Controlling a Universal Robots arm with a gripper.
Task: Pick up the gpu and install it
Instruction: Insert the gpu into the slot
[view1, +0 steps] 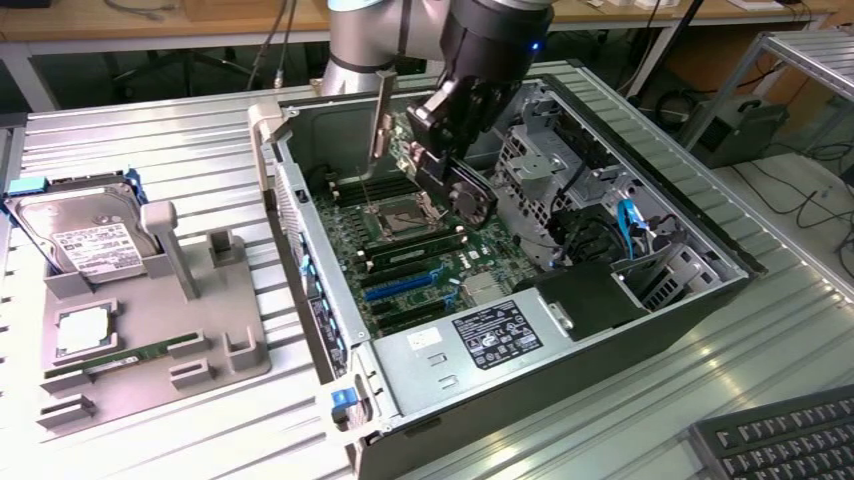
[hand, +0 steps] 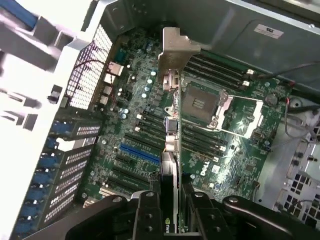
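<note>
Open PC case (view1: 561, 390) — gpu (hand: 175, 50) in gripper (hand: 172, 202), mid-air

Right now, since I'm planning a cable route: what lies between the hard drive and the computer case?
In the exterior view, the grey fixture's two upright posts stand between the hard drive and the computer case.

The word "Dell" is printed in white on the motherboard (hand: 204, 169), at five o'clock from the processor socket (hand: 200, 105). A small Nvidia eye mark is seen on the graphics card (hand: 169, 192). The print on the power supply label (view1: 494, 335) and the hard drive label (view1: 100, 250) cannot be read.
</note>
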